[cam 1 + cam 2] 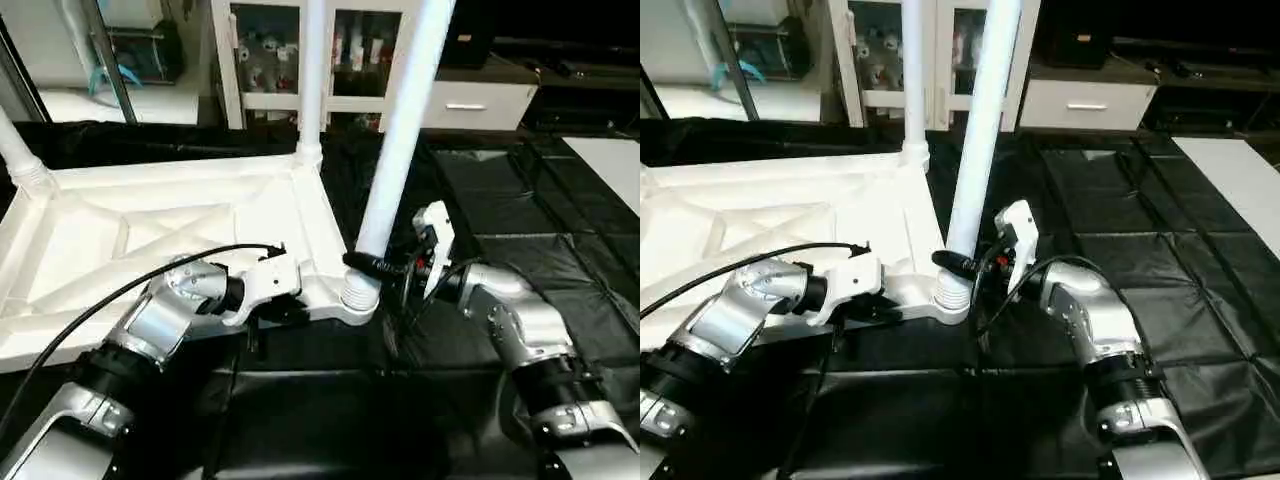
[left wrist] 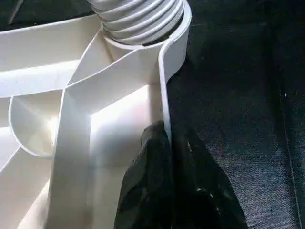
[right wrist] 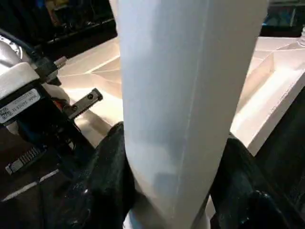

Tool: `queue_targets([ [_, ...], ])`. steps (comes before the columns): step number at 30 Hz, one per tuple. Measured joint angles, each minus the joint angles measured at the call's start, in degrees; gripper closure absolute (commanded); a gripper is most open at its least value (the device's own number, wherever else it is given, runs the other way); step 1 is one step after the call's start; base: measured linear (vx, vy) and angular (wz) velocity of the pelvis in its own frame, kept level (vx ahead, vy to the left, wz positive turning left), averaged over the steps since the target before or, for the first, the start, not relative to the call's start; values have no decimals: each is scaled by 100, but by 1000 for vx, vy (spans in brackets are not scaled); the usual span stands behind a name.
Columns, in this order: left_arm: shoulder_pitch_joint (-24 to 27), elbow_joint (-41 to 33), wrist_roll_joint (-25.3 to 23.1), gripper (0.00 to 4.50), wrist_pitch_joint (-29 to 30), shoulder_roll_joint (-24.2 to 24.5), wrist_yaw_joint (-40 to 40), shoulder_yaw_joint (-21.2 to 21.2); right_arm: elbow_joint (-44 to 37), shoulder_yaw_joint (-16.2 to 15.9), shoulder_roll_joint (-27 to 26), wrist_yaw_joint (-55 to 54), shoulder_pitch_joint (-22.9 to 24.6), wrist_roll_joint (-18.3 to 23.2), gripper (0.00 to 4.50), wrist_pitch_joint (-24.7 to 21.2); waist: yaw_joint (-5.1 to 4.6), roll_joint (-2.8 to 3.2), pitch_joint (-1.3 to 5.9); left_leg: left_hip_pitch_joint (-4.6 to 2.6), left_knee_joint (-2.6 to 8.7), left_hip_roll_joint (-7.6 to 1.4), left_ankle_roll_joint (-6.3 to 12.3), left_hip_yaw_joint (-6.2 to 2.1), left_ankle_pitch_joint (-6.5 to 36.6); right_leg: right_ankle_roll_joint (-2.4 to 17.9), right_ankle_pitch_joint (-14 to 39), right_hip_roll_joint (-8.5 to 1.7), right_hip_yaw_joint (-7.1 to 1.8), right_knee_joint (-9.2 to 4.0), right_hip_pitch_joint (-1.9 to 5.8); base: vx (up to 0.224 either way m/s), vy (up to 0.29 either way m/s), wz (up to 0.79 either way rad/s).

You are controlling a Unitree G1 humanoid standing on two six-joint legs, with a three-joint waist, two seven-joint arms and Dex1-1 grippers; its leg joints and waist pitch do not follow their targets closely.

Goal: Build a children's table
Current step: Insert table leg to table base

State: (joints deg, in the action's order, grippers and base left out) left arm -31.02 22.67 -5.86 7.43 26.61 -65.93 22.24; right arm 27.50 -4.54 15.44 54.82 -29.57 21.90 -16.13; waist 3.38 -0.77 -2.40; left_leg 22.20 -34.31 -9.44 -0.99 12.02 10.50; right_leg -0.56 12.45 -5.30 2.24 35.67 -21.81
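The upturned white tabletop [image 1: 150,250] lies on the black-draped table [image 1: 560,250], left of centre. A leg [image 1: 395,150] stands in its near right socket [image 1: 357,298]. It looks light, stiff and slick, best held low. Right fingers [image 3: 112,181] clasp the leg. The left wrist view reveals left fingers [image 2: 152,191] pinching the rim.

Small white label [image 3: 19,107] with fine black print on the black block beside the table leg [image 3: 190,95], characters too tiny to make out, no other lettering, brand or number readable anywhere
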Motion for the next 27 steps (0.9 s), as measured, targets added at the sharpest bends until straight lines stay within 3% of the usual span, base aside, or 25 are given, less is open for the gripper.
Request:
queue_targets([
  [10,33,-24,-1,450,1,7,75,-12,211,194,-173,-3,68,55,266,252,-15,-1,0,-3,1,0,0,0,0,9,-5,0,-2,2,0,0,0,0],
  [17,81,-48,-1,450,-44,-4,174,-52,-84,404,-370,-245,553,148,266,685,-6,0,0,-3,4,1,-1,0,0,10,-6,0,-2,1,-3,0,0,0],
  [23,90,-65,0,450,-108,-17,213,-47,-445,384,-424,-386,913,8,266,1050,16,6,-3,0,10,2,-1,0,1,10,-6,0,-1,-18,0,0,0,0],
  [27,92,-60,1,450,-151,-28,225,-35,-823,174,-351,-510,1174,-319,266,1472,24,8,-3,0,17,2,-1,0,1,10,-6,0,1,-39,6,0,0,0],
])
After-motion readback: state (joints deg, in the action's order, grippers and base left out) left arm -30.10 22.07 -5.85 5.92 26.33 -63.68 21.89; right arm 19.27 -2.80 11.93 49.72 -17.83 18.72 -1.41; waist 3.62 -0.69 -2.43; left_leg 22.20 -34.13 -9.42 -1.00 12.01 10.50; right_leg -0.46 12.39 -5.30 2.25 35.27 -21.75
